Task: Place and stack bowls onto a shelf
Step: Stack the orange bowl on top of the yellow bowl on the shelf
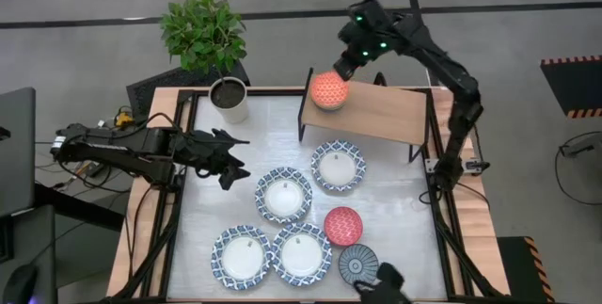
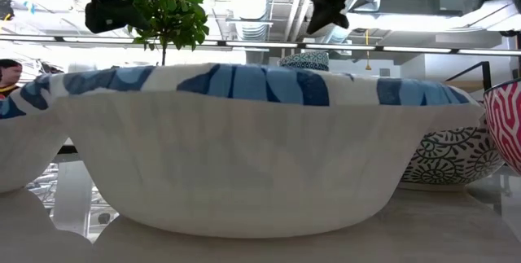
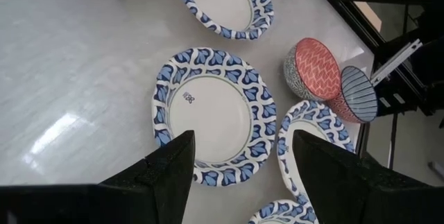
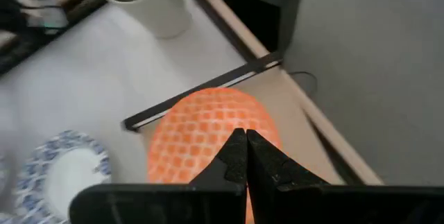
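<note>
Right claw sits over the left end of the shelf, fingers pressed together above the orange bowl; in the right wrist view the two fingertips meet with no gap over the bowl's checked outside, and the bowl lies mouth-down. Bowl rests on the board close to the shelf's left edge and near its black end leg; the rest of the board to the right is bare wood. Left claw hangs over the left part of the surface, fingers spread, its wrist view looking down between the fingers onto the middle blue-and-white bowl. Open white surface lies between this claw and the shelf's front edge. A second blue-and-white bowl sits just in front of the shelf, close to the middle one, rims near but whether touching cannot be told. Two more blue-and-white bowls lie side by side near the front edge of the surface, rims close together. The red bowl sits just right of the front pair, and the dark blue-grey bowl is just beside it, nearer the front edge; in the left wrist view their rims overlap. White plant pot stands at the back left corner, apart from the shelf. Low view is mostly filled by one blue-and-white bowl's wall.
</note>
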Controlling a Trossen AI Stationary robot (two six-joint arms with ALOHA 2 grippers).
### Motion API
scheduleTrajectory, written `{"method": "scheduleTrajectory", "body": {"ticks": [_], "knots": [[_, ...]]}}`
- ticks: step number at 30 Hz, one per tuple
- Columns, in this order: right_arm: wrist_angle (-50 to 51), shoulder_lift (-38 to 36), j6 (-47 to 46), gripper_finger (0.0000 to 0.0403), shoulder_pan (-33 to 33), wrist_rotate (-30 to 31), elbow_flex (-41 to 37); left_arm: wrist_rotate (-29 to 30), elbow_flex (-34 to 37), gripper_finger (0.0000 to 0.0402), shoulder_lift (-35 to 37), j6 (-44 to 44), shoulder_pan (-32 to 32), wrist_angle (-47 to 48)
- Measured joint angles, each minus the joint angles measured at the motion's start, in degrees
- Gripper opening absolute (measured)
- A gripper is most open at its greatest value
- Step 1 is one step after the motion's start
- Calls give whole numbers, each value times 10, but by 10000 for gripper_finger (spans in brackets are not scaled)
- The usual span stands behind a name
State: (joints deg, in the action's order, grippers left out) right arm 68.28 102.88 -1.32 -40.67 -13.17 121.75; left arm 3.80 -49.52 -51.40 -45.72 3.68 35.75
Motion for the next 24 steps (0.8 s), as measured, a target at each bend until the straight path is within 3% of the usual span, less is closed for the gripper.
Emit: {"method": "scheduleTrajectory", "body": {"ticks": [5, 13, 17, 24], "knots": [[-167, -104, -30, 19, -29, -96, -177, 18, 0, 228, 0, -7, 0, 0], [-402, -206, -78, 18, -23, -115, -418, 31, 0, 228, 0, -25, 0, -6], [-487, -219, -106, 18, -22, -140, -479, 31, 0, 228, 0, -36, 0, -6], [-503, -212, -88, 18, -26, -140, -517, 31, 0, 228, 0, -54, 0, -5]]}}
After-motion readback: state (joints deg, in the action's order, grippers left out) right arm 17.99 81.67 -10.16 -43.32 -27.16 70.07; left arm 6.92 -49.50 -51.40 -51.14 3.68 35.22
